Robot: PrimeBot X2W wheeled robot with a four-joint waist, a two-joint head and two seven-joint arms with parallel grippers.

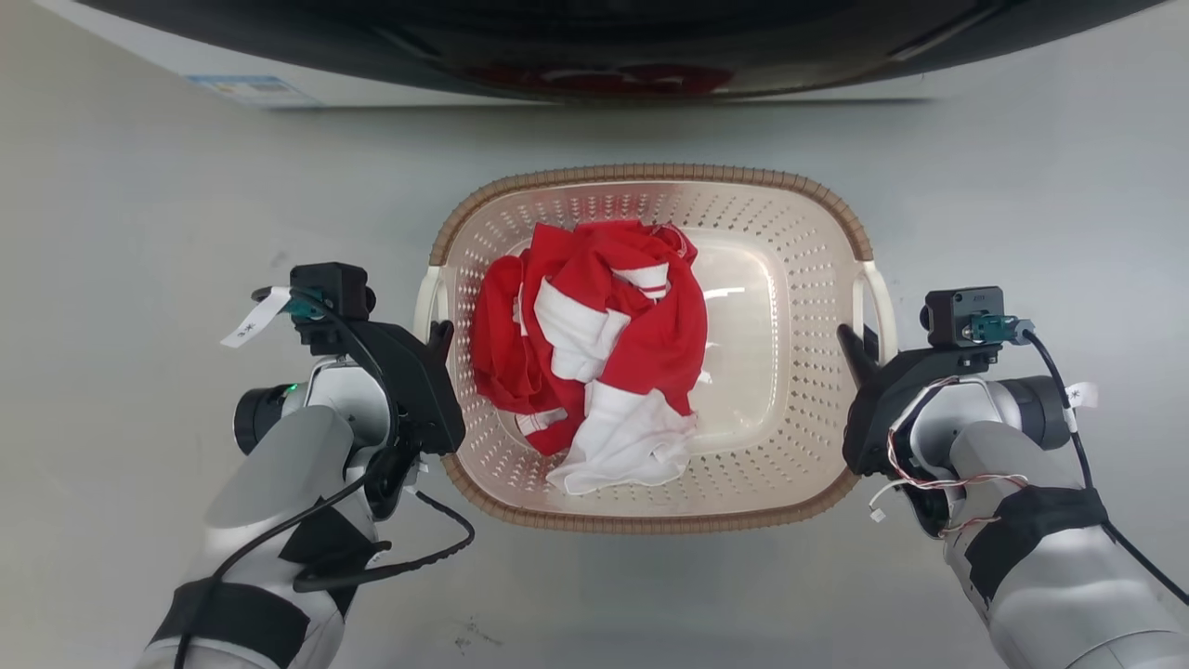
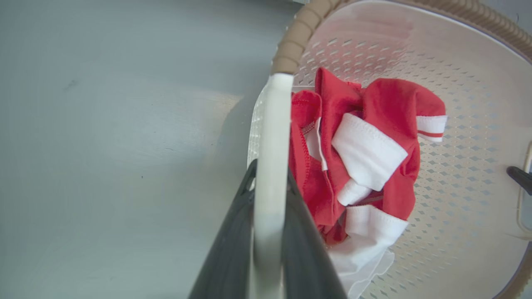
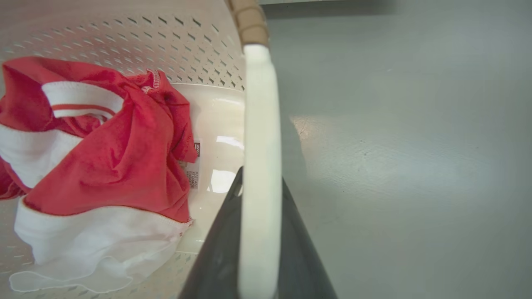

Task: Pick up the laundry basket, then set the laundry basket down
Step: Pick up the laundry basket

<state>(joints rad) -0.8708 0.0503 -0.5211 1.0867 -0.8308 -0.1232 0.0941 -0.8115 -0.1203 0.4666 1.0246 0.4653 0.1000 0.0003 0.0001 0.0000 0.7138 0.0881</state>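
Note:
The cream laundry basket (image 1: pixel 799 279) with a brown woven-look rim is being lifted off the grey floor in the middle of the head view, holding red and white clothes (image 1: pixel 594 344). My left gripper (image 1: pixel 437 336) is shut on the basket's white left handle (image 2: pixel 270 137), with one dark finger on each side of it. On the opposite side, my right gripper (image 1: pixel 856 346) is shut on the white right handle (image 3: pixel 259 137) in the same way. The basket (image 2: pixel 457 124) and clothes (image 2: pixel 365 145) also fill the wrist views, where the clothes (image 3: pixel 104 149) lie against the perforated wall (image 3: pixel 124 33).
A dark, white-edged appliance front (image 1: pixel 594 46) runs along the top of the head view, just beyond the basket. Bare grey floor (image 1: pixel 139 186) lies to the left, the right and in front of the basket.

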